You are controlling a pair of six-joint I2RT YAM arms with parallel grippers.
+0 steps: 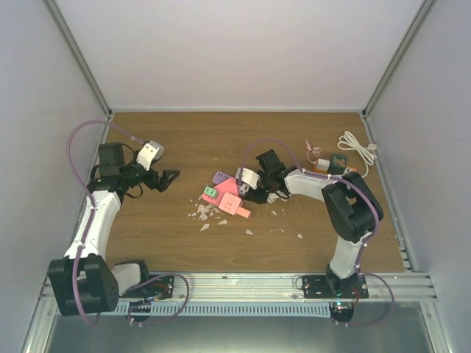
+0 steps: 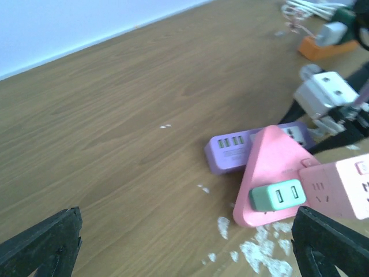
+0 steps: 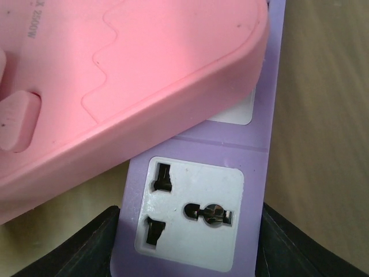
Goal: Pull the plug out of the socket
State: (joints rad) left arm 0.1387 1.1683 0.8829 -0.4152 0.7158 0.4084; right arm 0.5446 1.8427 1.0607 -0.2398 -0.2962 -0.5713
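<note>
While the left gripper [image 1: 171,179] hung spread wide over the grainy wood table [image 1: 206,147], the right gripper [image 3: 189,226] sat clamped on the glossy purple strip [image 3: 230,156] under a rounded pink block [image 2: 271,167]; the boxy orange socket [image 2: 323,49] was far right, plug [image 2: 334,32] in.

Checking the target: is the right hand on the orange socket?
No, the right hand grips the purple strip, which lies partly under a pink block.

Soft, even overhead light, faint shadows, left-wrist view blurry at far edge.
</note>
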